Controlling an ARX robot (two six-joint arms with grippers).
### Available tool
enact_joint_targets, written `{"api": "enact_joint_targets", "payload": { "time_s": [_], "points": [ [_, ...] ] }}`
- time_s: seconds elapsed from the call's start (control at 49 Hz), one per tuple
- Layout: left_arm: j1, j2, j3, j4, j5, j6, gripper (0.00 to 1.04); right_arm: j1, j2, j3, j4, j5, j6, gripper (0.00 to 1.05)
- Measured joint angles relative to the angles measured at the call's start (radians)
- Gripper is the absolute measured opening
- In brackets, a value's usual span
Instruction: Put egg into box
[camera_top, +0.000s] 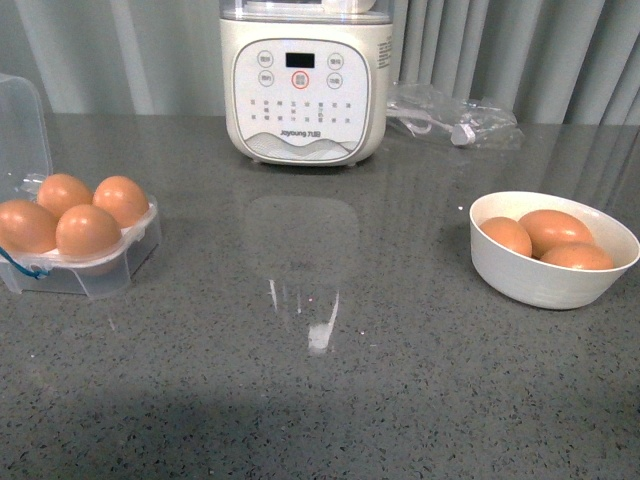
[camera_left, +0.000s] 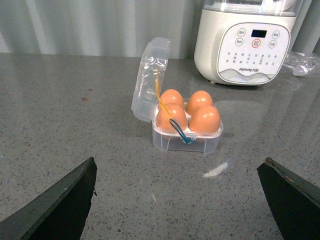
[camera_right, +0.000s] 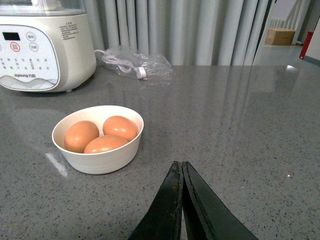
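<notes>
At left, the clear plastic box (camera_top: 100, 278), lid hinged up, holds the egg (camera_top: 88, 230) among four smooth orange-brown ovals, one per cup. At right, a round white bowl (camera_top: 540, 282) holds three more eggs (camera_top: 555, 228). The left gripper (camera_left: 179, 162) gapes wide and empty; the right gripper (camera_right: 181, 166) has its fingers pressed together on nothing.

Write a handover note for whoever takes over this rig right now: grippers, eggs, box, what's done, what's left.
Left gripper: open, empty, apart from the box.
Right gripper: shut, holding nothing, apart from the bowl.
The box sits to the robot's left with its lid up; all four cups hold eggs.
The bowl on the right holds three more eggs.
Done: the box is full.
Left: probably nothing to load, since no cup is free. The lid is not closed.
</notes>
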Motion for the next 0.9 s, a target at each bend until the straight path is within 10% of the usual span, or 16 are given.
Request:
{"api": "enact_joint_targets", "payload": {
  "time_s": [0.898],
  "points": [
    [0.000,0.000,0.000,0.000,0.000,0.000,0.98,0.000,-0.327,0.001,-0.341,0.000,0.000,0.03]
  ]
}}
